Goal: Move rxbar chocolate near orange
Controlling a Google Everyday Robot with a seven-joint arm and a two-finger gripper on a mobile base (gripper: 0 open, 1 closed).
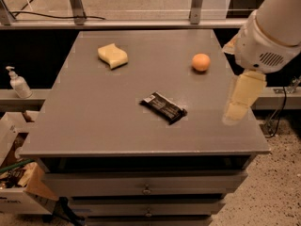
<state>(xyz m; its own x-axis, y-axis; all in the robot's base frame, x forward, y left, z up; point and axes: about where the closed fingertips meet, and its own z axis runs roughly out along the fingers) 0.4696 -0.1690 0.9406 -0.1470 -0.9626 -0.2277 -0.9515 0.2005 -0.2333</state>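
Task status: not begun, by the look of it. Item, rxbar chocolate [163, 107]: lies flat at centre frame on the grey table [94, 126], untouched, well apart from the orange [201, 62], which sits up and to the right. Item, gripper [240, 100]: hangs at the right of the frame over the table's right edge, clear of both, nothing seen in it; it is fully open. Item, sponge [113, 55]: upper left, not involved. Outstanding: grasp, carry, set-down beside the orange.

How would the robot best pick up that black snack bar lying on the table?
From above, pinching the snack bar across its narrow width at the middle: it lies flat and slanted on the table. The hand hangs at the table's right edge as seen, apart from it.
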